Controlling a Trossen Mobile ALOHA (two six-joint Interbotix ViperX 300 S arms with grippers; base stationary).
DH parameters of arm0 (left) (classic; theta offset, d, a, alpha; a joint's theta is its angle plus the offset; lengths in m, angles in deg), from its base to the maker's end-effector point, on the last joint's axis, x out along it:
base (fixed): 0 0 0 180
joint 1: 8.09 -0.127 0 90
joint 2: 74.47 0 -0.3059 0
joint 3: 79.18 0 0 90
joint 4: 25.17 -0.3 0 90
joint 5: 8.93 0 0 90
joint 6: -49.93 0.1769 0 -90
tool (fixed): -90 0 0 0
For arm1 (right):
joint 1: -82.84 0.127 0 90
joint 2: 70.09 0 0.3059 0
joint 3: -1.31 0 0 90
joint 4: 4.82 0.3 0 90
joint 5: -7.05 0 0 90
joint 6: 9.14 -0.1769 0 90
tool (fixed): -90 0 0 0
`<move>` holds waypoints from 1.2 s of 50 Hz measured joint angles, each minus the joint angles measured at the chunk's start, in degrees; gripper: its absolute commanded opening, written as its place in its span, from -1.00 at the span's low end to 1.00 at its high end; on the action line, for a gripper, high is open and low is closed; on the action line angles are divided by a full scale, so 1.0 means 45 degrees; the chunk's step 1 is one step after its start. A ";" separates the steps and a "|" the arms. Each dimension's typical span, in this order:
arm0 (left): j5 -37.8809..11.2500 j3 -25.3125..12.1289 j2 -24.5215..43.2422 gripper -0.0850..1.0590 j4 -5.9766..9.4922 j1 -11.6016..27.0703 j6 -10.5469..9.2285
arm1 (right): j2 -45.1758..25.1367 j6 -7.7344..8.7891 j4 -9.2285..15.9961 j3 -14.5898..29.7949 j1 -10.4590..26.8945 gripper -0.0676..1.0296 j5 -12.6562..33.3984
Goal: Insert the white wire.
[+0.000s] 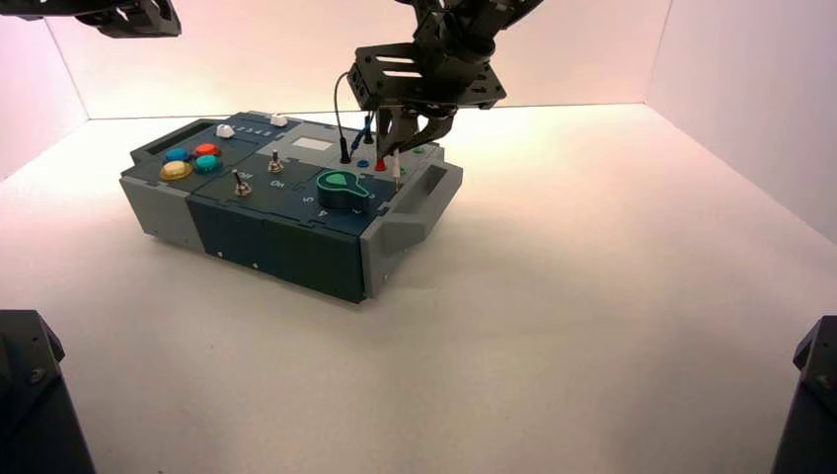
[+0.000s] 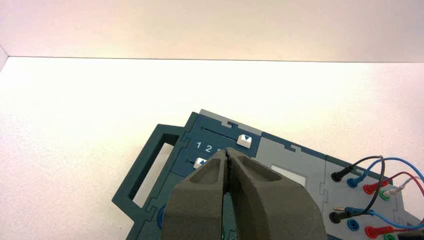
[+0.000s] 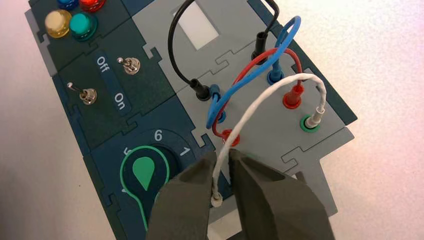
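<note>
The right tool stood over the end of the box that carried the sockets; its fingers were parted by a narrow gap, with the white wire running between them; no firm grip could be confirmed. The left tool was parked above the slider end, its fingers together and nothing visible between them.

Possible faults: the cord, being thin, could slip or roll if the right tool took it off centre, and the plug would then meet the panel at a slant; the red lead and blue lead, looped just beside the right tool, could snag and be dragged from their sockets; a pull on the arch could draw the fixed plug out of its green socket; the right tool itself could hide the partly covered green socket beside its tips, causing the pin to land on the panel.

Appearance of the wire: pale, thin, slightly twisted, bent in one tall arch; its far end was seated away from the right tool; its free plug hung just below that tool, pin downward, not inserted.
</note>
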 measured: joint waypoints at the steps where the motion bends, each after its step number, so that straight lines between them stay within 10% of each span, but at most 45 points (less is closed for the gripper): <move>1: 0.0000 0.0020 0.0000 -0.91 -0.0020 0.0020 0.0020 | 0.0000 -0.0020 0.0000 0.0000 0.0000 -0.74 0.0000; 60: 0.0000 0.0020 0.0000 -0.91 0.0000 0.0000 0.0020 | 0.1250 -0.0020 -0.0371 -0.0762 0.0000 -0.92 -0.1289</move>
